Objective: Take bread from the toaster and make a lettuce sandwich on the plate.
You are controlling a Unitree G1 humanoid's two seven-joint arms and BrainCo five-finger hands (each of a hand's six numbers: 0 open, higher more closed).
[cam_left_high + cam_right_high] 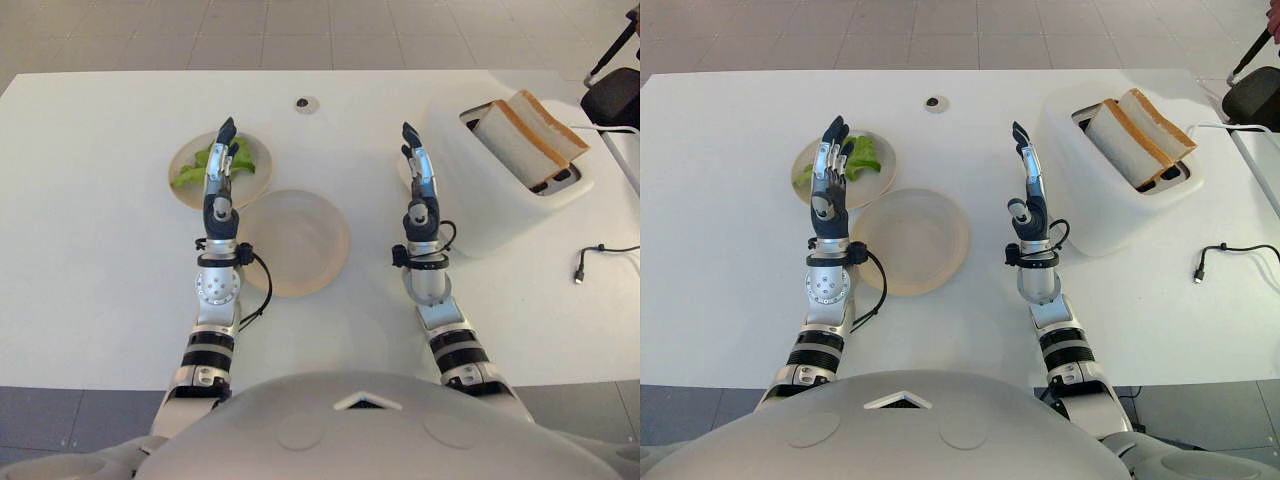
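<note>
Two slices of bread (pixel 530 135) stand tilted in the slots of a white toaster (pixel 500 195) at the right of the table. An empty beige plate (pixel 295 240) lies in the middle. Behind it to the left, a smaller dish (pixel 190 190) holds green lettuce (pixel 240 160). My left hand (pixel 220 180) is held over the near edge of the lettuce dish, fingers straight and holding nothing. My right hand (pixel 420 185) stands just left of the toaster, fingers straight and empty.
A small round fitting (pixel 306 104) sits in the table top at the back. A black cable with a plug (pixel 583 268) lies at the right edge, and a white cord (pixel 600 128) runs from the toaster. A dark chair (pixel 612 95) stands beyond the table's right corner.
</note>
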